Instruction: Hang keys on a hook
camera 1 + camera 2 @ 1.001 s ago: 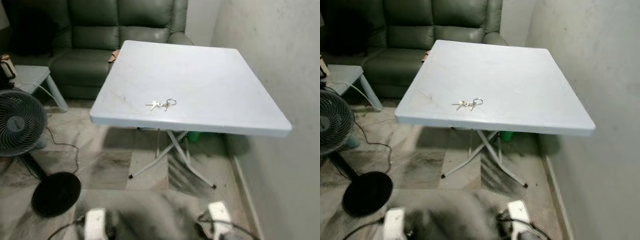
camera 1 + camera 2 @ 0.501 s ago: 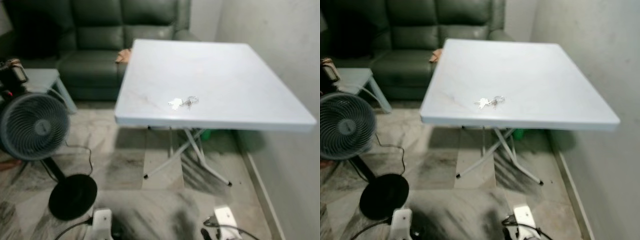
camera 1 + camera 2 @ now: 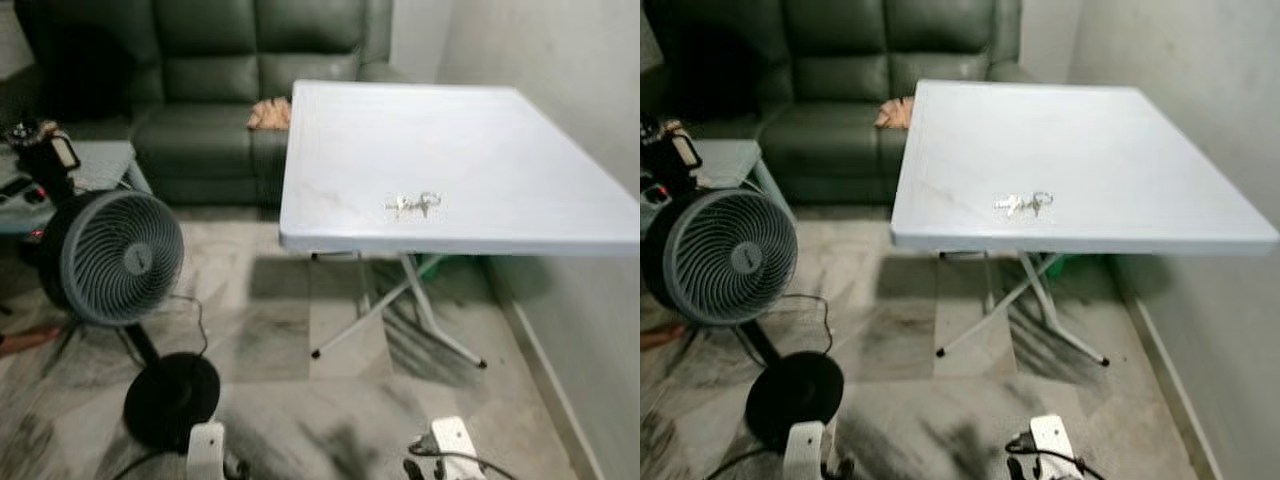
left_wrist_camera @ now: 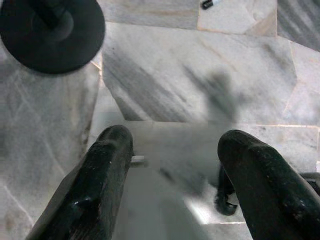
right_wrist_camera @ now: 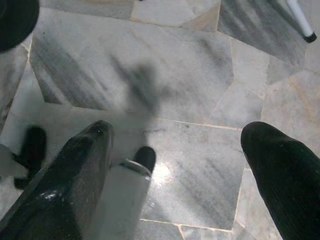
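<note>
view swings left since a second ago, so keys (image 3: 415, 204) on the table (image 3: 520, 150) near its front edge now sit further right, untouched, while left gripper (image 4: 172, 150) and right gripper (image 5: 177, 145) hang wide over floor.

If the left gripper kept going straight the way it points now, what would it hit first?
The marble floor, most likely. The left gripper points down, fingers open, with bare tiles between them. The fan's black base lies off to one side of that line.
</note>
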### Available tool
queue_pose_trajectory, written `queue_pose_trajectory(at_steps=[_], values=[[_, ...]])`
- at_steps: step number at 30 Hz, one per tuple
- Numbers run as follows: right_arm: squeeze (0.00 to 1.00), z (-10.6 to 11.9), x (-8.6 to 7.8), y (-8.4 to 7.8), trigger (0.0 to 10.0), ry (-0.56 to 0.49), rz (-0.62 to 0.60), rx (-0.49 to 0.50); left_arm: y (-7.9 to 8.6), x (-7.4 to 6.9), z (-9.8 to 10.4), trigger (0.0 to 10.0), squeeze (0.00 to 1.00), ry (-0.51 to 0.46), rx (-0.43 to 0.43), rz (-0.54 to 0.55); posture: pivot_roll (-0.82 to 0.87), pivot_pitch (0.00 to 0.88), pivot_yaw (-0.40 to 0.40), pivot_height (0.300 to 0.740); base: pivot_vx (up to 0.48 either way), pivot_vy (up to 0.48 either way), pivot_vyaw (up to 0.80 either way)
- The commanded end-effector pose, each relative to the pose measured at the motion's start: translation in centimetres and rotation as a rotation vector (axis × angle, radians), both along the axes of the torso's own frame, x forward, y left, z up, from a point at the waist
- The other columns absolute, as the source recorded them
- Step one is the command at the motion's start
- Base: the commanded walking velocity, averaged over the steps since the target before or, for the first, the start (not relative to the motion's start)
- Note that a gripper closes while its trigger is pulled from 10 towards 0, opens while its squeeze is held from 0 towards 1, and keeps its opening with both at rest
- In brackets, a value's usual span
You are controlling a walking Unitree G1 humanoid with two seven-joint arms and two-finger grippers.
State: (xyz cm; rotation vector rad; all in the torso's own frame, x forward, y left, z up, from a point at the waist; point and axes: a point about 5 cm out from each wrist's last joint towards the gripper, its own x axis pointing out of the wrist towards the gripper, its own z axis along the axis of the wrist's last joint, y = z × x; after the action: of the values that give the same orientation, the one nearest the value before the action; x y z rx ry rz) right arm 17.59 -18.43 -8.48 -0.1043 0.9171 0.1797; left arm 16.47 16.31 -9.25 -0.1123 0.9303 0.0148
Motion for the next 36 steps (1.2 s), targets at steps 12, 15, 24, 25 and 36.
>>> queue_pose_trajectory(at_steps=[12,15,24,25,36], values=[[0.00,2.6,4.3,1.1,10.0,-0.210,0.007,0.069,-1.0,6.3,3.8,10.0,0.00,-0.308,0.006,-0.024,-0.09,0.000,-0.043,0.740,0.000,0.000,0.00],[0.00,4.1,6.2,1.1,10.0,-0.312,0.009,0.096,-0.9,8.6,5.7,10.0,0.00,-0.428,0.035,-0.030,-0.09,0.000,-0.042,0.740,0.000,0.000,0.00],[0.00,8.8,11.1,1.7,10.0,-0.574,0.015,0.160,0.9,13.3,11.5,10.0,0.00,-0.739,0.090,0.026,-0.10,0.000,-0.036,0.740,0.000,0.000,0.00],[0.00,9.6,11.8,1.9,10.0,-0.615,0.026,0.169,1.3,13.8,12.5,10.0,0.00,-0.787,0.094,0.037,-0.10,0.000,-0.036,0.740,0.000,0.000,0.00],[0.00,12.4,13.7,2.0,10.0,-0.753,0.022,0.184,2.8,14.7,15.4,10.0,0.00,-0.898,0.074,0.112,-0.10,0.000,-0.033,0.740,0.000,0.000,0.00]])
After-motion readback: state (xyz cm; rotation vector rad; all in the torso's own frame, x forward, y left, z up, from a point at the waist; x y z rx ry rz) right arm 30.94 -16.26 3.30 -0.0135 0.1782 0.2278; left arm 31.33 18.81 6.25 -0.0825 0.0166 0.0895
